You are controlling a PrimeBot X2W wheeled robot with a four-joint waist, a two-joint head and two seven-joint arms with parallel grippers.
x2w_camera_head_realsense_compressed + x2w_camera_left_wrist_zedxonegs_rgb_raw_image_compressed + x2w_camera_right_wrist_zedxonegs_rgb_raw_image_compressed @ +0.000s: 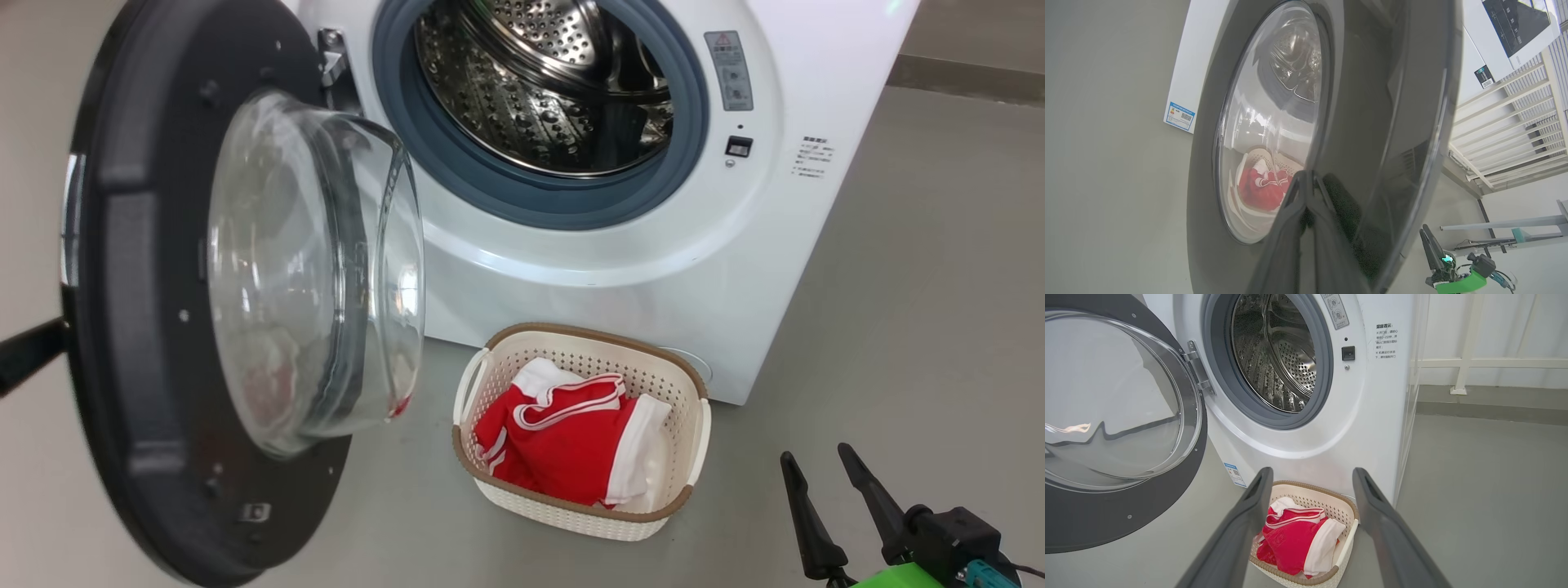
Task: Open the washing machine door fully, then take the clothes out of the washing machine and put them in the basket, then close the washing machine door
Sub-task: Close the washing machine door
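Since the clothes [563, 433] lie in the basket [588, 331] on the floor before the washing machine [620, 269] and the drum [547, 82] looks empty, closing the washing machine door [122, 327] is likely your next move. Your left gripper [1306, 175], pinched together and holding nothing, meets the door's glossy outer rim beside the glass, with the opening beyond it. Your right gripper [815, 452] hangs wide, empty, well apart. You cannot read the printed labels [728, 69]: too small.
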